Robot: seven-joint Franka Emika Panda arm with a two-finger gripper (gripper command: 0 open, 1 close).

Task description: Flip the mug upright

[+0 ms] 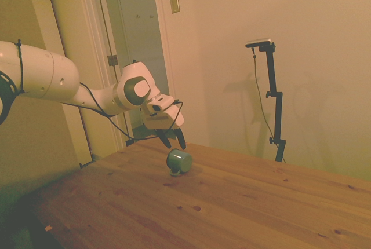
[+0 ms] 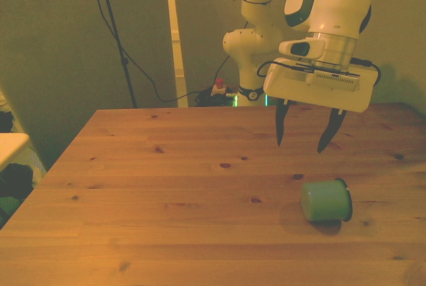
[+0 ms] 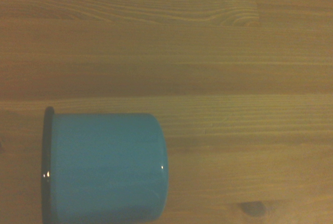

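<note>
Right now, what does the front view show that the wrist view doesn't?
The front view, unlike the wrist view, shows the gripper, fingers open, hanging above the table short of the mug. Only the wrist view shows the mug's dark rim and smooth wall close up. Both show the mug lying on its side on the wood.

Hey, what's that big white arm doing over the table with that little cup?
A white robot arm is reaching over a wooden table toward a small teal-green mug with a dark rim, which lies on its side near the front view's right. The two-finger gripper hangs open in the air above and just behind the mug, not touching it. The wrist view shows the mug close below. It has not yet been gripped or stood upright.
</note>
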